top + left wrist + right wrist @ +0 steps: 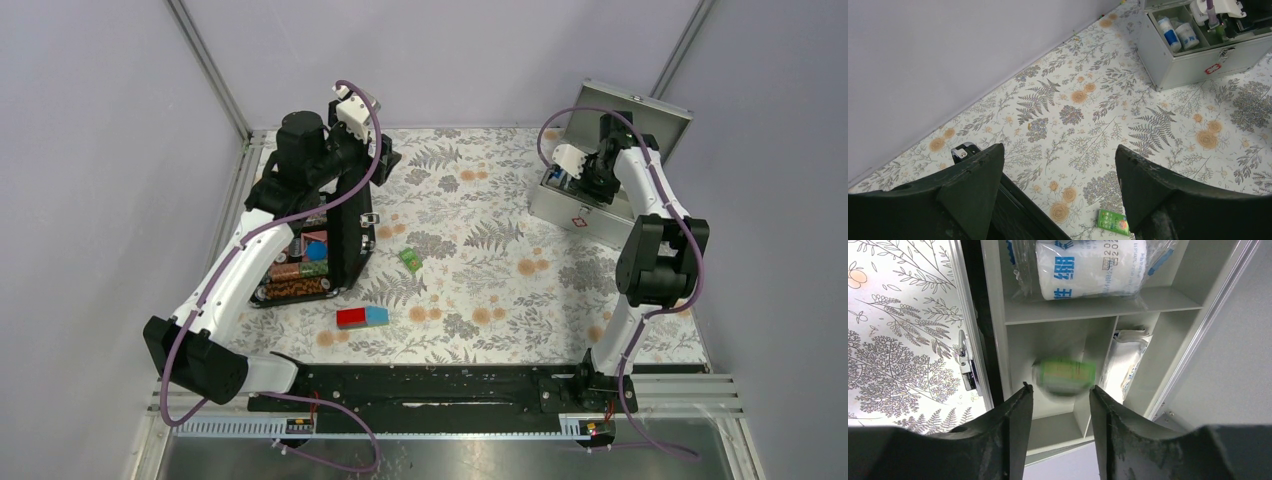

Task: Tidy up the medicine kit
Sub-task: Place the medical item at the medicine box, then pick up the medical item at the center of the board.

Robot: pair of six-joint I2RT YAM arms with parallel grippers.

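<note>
Medicine kit (588,216): stood lid-up at the far right of the table (470,265). My right pincer (1060,387) hung parted over a tray compartment, a blurred green packet (1064,376) below; my left pincer (1059,150) gaped wide, holding nothing.

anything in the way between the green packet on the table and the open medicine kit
Nothing visible on the cloth between the green packet and the medicine kit, lid up. The right claw hangs over one compartment, which holds a blurred green item.
</note>
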